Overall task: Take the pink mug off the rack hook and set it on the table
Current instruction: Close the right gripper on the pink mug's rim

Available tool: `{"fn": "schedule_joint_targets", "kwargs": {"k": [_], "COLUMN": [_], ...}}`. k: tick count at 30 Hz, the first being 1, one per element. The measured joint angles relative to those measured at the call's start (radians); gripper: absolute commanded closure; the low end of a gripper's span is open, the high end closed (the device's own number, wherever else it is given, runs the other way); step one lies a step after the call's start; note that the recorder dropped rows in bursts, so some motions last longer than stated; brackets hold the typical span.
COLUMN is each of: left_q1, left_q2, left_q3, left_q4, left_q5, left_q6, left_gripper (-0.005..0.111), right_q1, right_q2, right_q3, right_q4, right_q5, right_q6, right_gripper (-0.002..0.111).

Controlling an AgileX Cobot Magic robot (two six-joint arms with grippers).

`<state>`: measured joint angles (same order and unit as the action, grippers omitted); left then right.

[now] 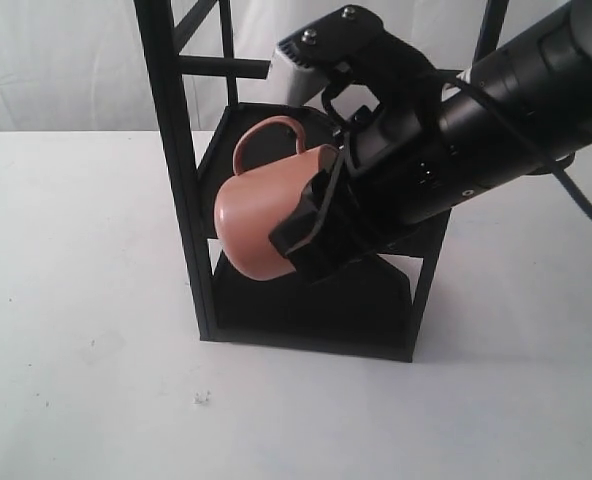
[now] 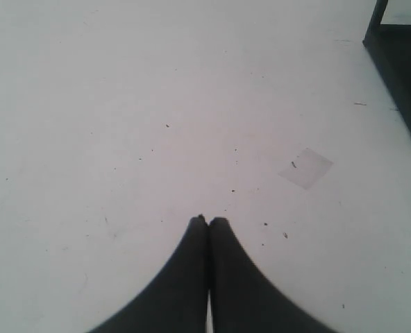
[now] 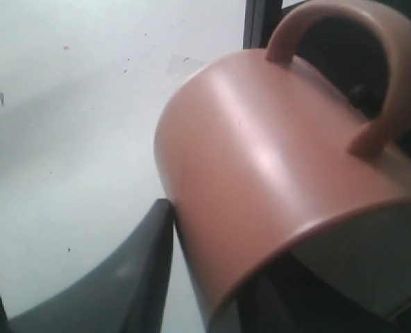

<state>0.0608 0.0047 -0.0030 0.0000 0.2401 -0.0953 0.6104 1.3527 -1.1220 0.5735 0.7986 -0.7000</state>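
Note:
The pink mug lies tilted on its side in the air in front of the rack, handle uppermost. My right gripper is closing on the pink mug's rim, one finger outside the wall and the other inside the cream opening. A small dark piece shows within the handle loop; I cannot tell whether it is the rack hook or touches the handle. Over the bare table, my left gripper is shut with nothing in it; it is out of the exterior view.
The rack stands on the white table, and its lower black shelf sits right under the mug. Its base corner reaches into the left wrist view. A small pale square patch lies on the table near the left gripper.

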Motion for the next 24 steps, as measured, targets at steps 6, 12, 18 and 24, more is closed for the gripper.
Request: {"fn": "schedule_joint_targets", "kwargs": {"k": [6,12,18,24], "left_q1": [0.000,0.000,0.000,0.000], "left_q2": [0.000,0.000,0.000,0.000], "left_q3": [0.000,0.000,0.000,0.000], "left_q4": [0.000,0.000,0.000,0.000], "left_q5": [0.000,0.000,0.000,0.000], "left_q6": [0.000,0.000,0.000,0.000], "left_gripper": [0.107,0.107,0.107,0.107], "right_q1": [0.000,0.000,0.000,0.000], "right_q2": [0.000,0.000,0.000,0.004], "right_q3": [0.004,0.004,0.008,0.008], "right_q4": [0.018,0.038,0.081,0.156], "right_q5": [-0.018,-0.023,-0.021,0.013], "right_q6": [-0.002,-0.004,-0.002,-0.002], "right_gripper": [0.092,0.108,0.108,0.108]}}
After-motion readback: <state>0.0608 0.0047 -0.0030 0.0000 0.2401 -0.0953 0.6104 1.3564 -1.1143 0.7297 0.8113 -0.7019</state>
